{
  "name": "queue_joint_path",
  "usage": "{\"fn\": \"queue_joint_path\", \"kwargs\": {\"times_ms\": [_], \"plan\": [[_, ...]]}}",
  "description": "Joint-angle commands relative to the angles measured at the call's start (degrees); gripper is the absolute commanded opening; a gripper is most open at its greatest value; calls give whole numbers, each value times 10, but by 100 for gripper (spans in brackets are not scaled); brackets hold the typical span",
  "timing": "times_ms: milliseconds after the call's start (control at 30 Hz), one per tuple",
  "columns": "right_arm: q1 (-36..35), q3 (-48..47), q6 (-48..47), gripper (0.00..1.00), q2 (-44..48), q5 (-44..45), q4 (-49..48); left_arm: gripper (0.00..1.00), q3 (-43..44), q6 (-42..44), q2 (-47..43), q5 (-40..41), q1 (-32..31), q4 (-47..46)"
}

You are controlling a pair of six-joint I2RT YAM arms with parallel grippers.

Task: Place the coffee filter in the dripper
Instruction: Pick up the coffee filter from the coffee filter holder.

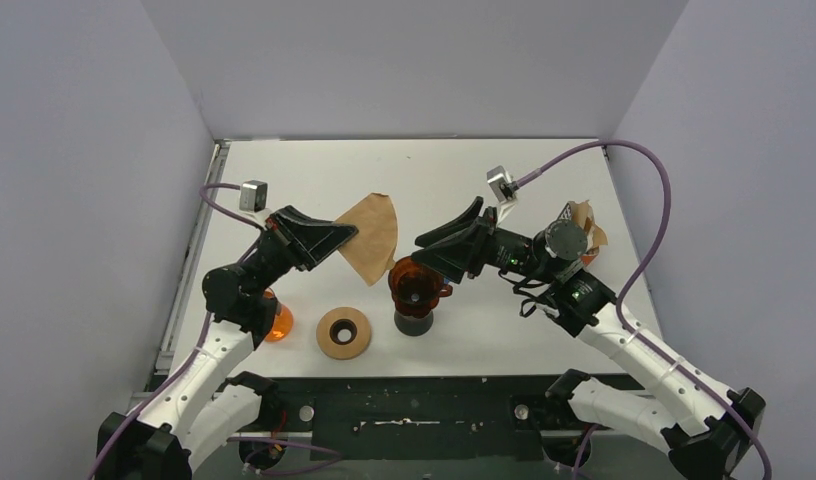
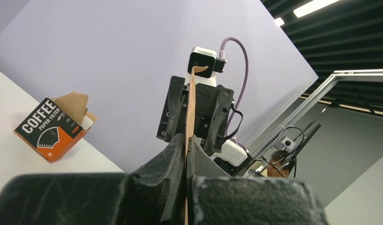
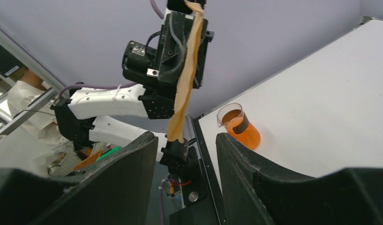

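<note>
Hanging above the table (image 1: 484,170) just left of the one dripper (image 1: 416,285): one coffee filter (image 1: 372,238), clamped flat in the left gripper (image 1: 346,233). Right gripper (image 1: 424,252) jaws apart, empty, near the dripper. Also one orange beaker (image 1: 278,322), one wooden ring (image 1: 329,335), one filter box (image 2: 51,126).

A white table (image 1: 434,175) is shown. On it an orange dripper (image 1: 416,285) is stood on a dark base (image 1: 414,323). Just left of the dripper a wooden ring (image 1: 344,333) is laid. Farther left a beaker (image 3: 239,129) of orange liquid is set. Well right of the dripper and behind it, a box of coffee paper filters (image 2: 51,129) is placed.
</note>
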State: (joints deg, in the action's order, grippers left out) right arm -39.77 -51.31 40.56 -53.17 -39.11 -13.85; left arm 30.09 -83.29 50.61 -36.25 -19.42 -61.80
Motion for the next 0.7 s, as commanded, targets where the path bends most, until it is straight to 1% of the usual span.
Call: {"fn": "queue_joint_path", "kwargs": {"times_ms": [0, 167, 367, 500, 667], "plan": [[1, 7, 43, 47, -16, -45, -109, 0, -2, 9, 3, 34, 3, -10], [0, 17, 65, 42, -34, -47, -145, 0, -1, 4, 11, 41, 3, -9], [-4, 19, 77, 39, -57, -48, -173, 0, -4, -19, 25, 42, 3, -41], [-12, 19, 73, 38, -72, -42, -180, 0, -4, -24, 29, 42, 3, -50], [-17, 18, 73, 33, -86, -41, -189, 0, -3, -30, 30, 41, 3, -57]]}}
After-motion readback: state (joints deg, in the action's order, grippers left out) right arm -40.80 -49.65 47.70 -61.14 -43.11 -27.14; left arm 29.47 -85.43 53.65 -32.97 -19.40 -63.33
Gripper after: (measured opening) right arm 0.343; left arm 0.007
